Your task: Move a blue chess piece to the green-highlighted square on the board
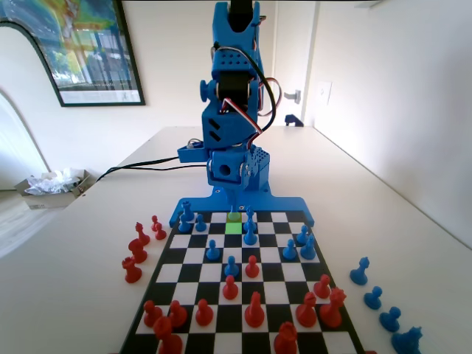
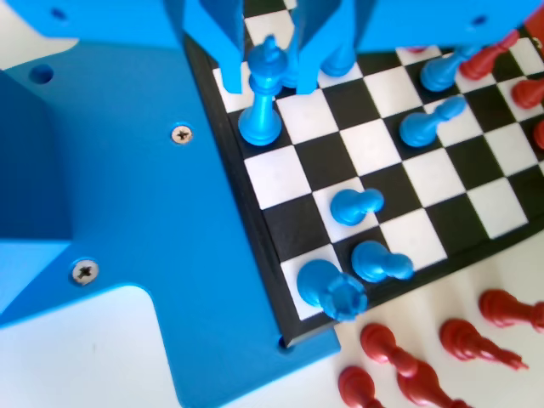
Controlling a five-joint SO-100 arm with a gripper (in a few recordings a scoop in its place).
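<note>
Blue chess piece [image 2: 262,98]: tall, slim, small pointed top. In the wrist view it stands upright on a black square in the board's edge row, next to the blue edge. Its top sits in the gap between the two jaws of the gripper [image 2: 268,42], which hang from the picture's top edge. Jaws stand a little apart, one on each side of the head. Cannot tell whether they touch or grip it; the base looks set on the board.

Wrist view also gives close detail along that edge row: a blue pawn [image 2: 355,206] standing on its square, a second [image 2: 380,262] near it, and a blue castle-topped piece [image 2: 331,291] on the corner square. Red pieces [image 2: 399,367] lie off the board on the white table.

Fixed view gives what the wrist view lacks: the green-highlighted square [image 1: 234,227], in the second row from the far end of the board [image 1: 221,295], just in front of the blue arm's base. It is bare. Blue pieces cluster beside it on both sides; one tall blue piece [image 1: 250,234] stands on the square to its right. Red pieces fill the near rows. Captured blue pawns [image 1: 373,298] line up off the board at the right, captured red ones [image 1: 137,251] at the left.
</note>
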